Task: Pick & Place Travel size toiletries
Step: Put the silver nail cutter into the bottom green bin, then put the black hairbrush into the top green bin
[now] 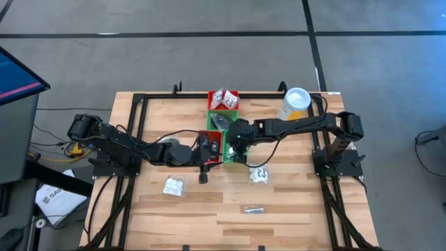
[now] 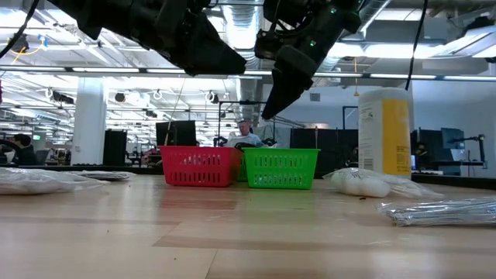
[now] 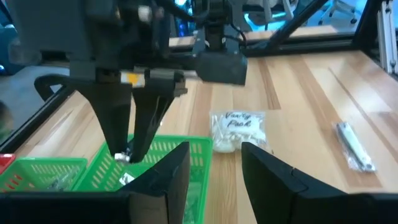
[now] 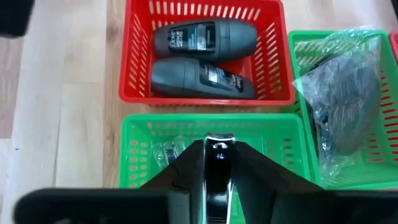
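My right gripper (image 4: 217,152) hovers over a green tray (image 4: 143,134), shut on a small silvery tube (image 4: 218,144); the left wrist view shows it (image 3: 132,149) pointing down above that tray's rim (image 3: 158,149). My left gripper (image 3: 214,158) is open beside it, near the red tray (image 1: 212,143), and holds nothing. Two dark grey bottles (image 4: 202,56) lie in a red tray (image 4: 134,93). White sachets (image 1: 174,186) (image 1: 259,174) and a silvery tube packet (image 1: 253,208) lie flat on the table. My right gripper pinches the silvery tube's end (image 3: 124,158) between its two fingertips (image 3: 115,140), coming from above and pointing down. The tube is lifted clear, hanging just above the green tray's inside; another silvery piece lies in the tray below it.
Several red and green trays (image 1: 223,99) stand in a row from the table's far edge to its middle; one green tray (image 4: 348,106) holds clear-wrapped dark items. A tall yellow canister (image 1: 294,103) stands far right. Bare wood lies toward the near edge.
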`<state>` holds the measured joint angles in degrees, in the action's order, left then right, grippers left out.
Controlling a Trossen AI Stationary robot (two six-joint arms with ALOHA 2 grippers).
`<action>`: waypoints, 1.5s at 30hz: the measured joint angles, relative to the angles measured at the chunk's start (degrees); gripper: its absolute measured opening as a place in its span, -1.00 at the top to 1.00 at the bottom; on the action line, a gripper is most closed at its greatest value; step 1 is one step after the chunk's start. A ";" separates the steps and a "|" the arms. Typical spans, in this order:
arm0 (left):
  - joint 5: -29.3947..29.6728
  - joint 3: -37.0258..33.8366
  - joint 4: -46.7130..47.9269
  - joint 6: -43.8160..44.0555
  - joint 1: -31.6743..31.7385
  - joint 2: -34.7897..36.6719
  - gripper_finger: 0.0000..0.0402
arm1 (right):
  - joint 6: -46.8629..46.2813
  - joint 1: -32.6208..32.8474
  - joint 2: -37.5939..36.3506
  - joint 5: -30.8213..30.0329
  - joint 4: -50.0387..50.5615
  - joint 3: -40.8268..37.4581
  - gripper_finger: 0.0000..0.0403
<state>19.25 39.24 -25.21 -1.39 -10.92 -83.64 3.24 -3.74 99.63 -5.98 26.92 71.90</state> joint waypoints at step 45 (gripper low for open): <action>2.75 -1.58 75.55 33.42 -1.14 16.44 0.32 | 0.37 -0.23 0.04 -0.02 -5.07 -2.62 0.15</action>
<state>22.00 37.66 50.34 32.03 -12.05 -67.20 3.61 -3.97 99.68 -6.00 21.85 69.28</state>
